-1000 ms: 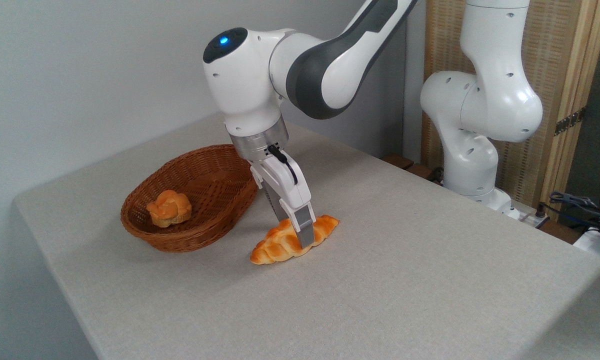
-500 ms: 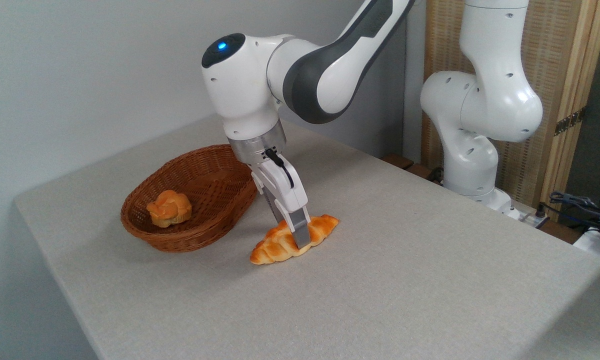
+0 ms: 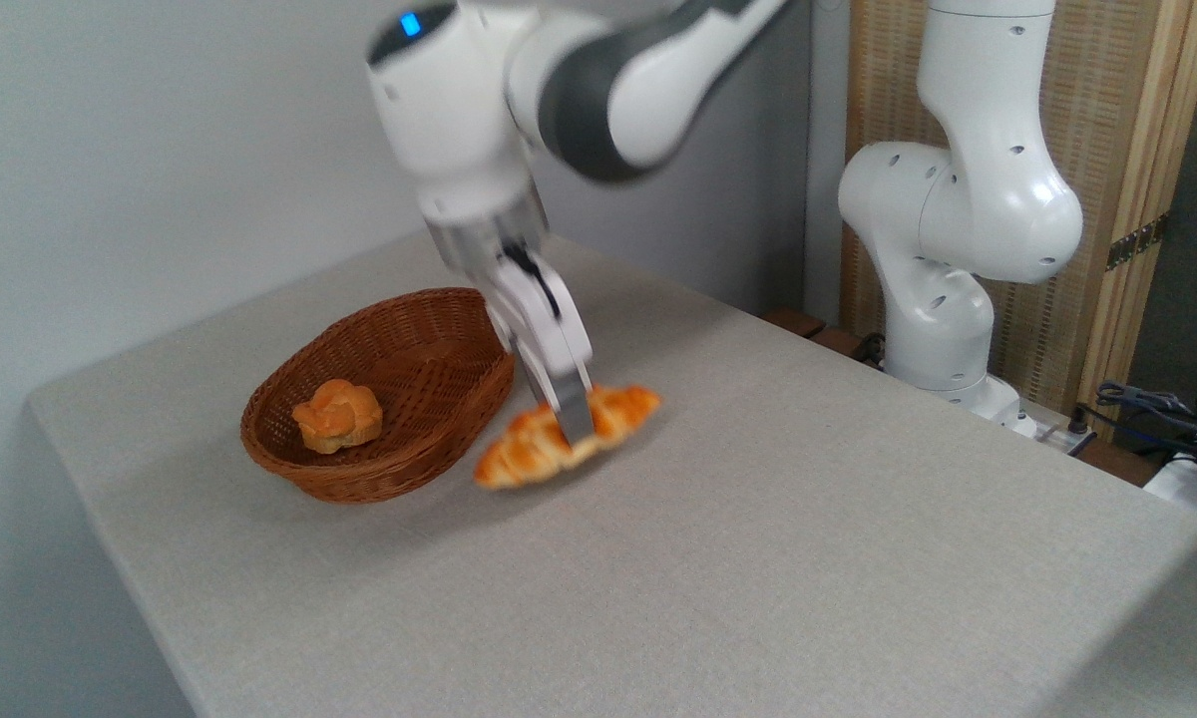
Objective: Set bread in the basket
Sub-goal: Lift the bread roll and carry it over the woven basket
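Bread (image 3: 534,451) lifted by claw (image 3: 574,424), basket (image 3: 399,469) holding bun (image 3: 337,414)

My count: one braided bread (image 3: 565,437) just right of basket (image 3: 379,391); one small bun (image 3: 337,414) inside basket; one basket; one table (image 3: 758,538) under basket.

arm: bent, blurred | gripper (image 3: 573,424): pointing down, clamped, raised
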Controlling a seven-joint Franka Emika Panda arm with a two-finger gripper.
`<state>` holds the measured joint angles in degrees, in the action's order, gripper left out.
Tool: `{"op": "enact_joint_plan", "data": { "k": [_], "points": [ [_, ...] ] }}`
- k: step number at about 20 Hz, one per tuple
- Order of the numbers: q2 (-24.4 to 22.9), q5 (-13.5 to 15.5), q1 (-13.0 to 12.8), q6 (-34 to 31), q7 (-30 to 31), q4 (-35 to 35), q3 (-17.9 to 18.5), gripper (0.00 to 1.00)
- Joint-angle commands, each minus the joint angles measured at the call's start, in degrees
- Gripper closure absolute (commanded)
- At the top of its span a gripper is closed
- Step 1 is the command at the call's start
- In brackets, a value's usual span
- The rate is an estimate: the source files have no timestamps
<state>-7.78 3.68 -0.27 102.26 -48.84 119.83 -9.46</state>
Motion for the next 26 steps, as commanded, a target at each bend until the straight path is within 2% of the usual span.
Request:
{"op": "enact_joint_plan", "data": {
  "k": [1, 3, 4, 6, 7, 9, 11, 13, 26],
  "points": [
    [1.27, 2.89, 0.44, -9.44, 1.89, -12.84, -0.21, 0.71],
    [2.84, 5.88, 0.44, -9.18, 6.28, -16.45, -0.47, 0.71],
    [4.07, 7.03, 0.35, -8.92, 8.56, -18.04, -1.95, 0.70],
    [6.62, 7.30, 0.27, -6.13, 15.75, -18.84, -6.60, 0.62],
    [7.24, 7.13, 0.18, -3.06, 19.36, -18.50, -8.89, 0.55],
    [9.78, 6.69, 0.18, 0.38, 24.56, -18.14, -13.11, 0.29],
    [11.63, 6.60, -0.08, 1.71, 25.90, -18.05, -14.01, 0.21],
    [12.52, 6.51, -0.53, 1.89, 25.99, -17.27, -15.32, 0.00],
    [13.14, 6.25, -0.70, 1.98, 25.99, -17.00, -15.41, 0.00]
  ]
}}
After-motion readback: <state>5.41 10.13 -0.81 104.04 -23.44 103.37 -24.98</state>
